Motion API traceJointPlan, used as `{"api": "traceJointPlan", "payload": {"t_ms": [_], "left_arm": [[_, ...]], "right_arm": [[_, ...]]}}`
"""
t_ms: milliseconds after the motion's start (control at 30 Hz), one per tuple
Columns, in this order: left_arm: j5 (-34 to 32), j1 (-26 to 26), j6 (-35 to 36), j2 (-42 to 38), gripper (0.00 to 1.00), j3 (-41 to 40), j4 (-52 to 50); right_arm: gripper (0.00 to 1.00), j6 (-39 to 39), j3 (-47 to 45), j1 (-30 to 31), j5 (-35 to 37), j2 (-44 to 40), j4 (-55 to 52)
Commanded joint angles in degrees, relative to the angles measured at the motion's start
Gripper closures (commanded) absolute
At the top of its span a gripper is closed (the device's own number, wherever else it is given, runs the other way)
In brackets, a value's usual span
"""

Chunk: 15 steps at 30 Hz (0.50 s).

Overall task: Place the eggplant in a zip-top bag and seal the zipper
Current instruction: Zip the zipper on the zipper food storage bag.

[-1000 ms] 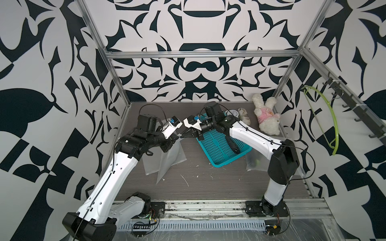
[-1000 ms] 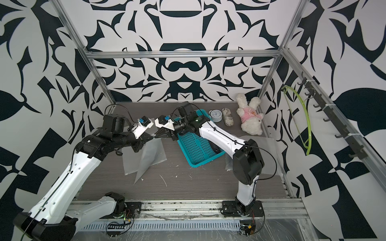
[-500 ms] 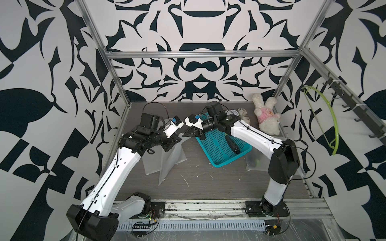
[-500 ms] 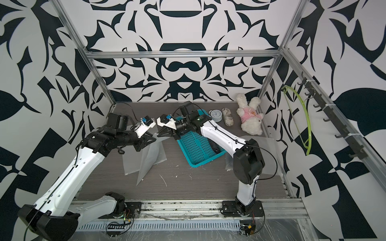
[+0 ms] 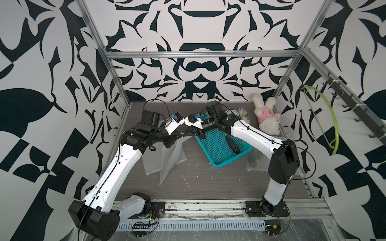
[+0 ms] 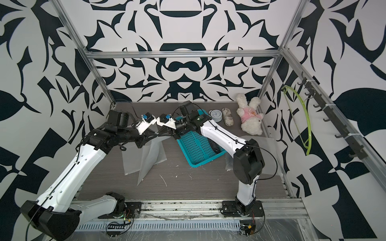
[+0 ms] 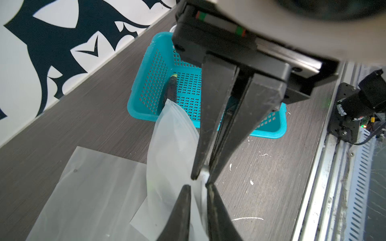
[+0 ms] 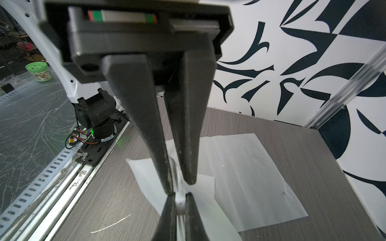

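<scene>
Left gripper (image 7: 197, 188) and right gripper (image 8: 180, 186) meet tip to tip, zip-top bag (image 7: 171, 146) hanging below, centre blocked; teal basket (image 5: 217, 150) crowds just right; flat bag (image 5: 150, 164) lies left; front table (image 5: 208, 187) free.

1. No word, brand or number could be read anywhere in the views.
2. The round dial (image 6: 215, 114) at the back of the table carried marks too small to make out.
3. The green tub (image 8: 39, 72) bore a printed picture, with no legible lettering.
4. The plush rabbit (image 6: 248, 116) had a small chest emblem, which was unreadable.
</scene>
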Motion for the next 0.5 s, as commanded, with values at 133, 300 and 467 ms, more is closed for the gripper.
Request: {"api": "traceJointPlan", "payload": {"t_ms": [133,300,467], "left_arm": [[1.43,0.07,0.68,-0.24,1.0,1.0,0.14],[1.67,0.07,0.63,-1.27,1.0,0.82,-0.32],[1.76,0.07,0.85,-3.19,1.0,0.08,-0.23]], "right_arm": [[0.93,0.91,2.58,0.24,-0.69,-0.23,-0.36],[0.93,0.84,3.52,0.24,1.43,0.73,-1.95],[0.93,1.09,4.04,0.24,6.7,1.32,-2.43]]}}
